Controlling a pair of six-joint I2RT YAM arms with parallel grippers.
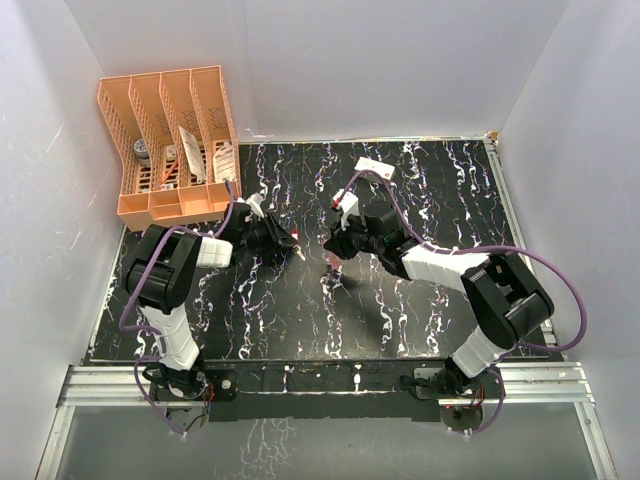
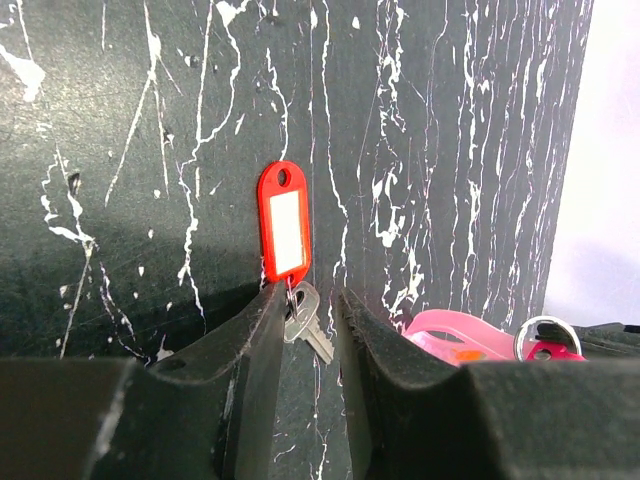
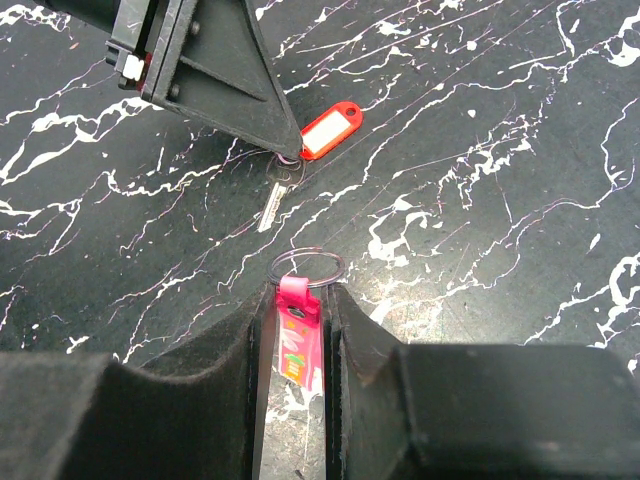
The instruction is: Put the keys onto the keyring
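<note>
A pale metal key on a small ring with a red label tag lies on the black marbled table. It also shows in the right wrist view. My left gripper has its tips down around the key's head, jaws a narrow gap apart, with the left finger touching the small ring. My right gripper is shut on the slim pink tag, and the thin keyring sticks out past the tips toward the key. The two grippers face each other mid-table.
An orange divided organizer stands at the back left corner. A white rectangular box with red marks lies at the back centre. White walls close in the table on three sides.
</note>
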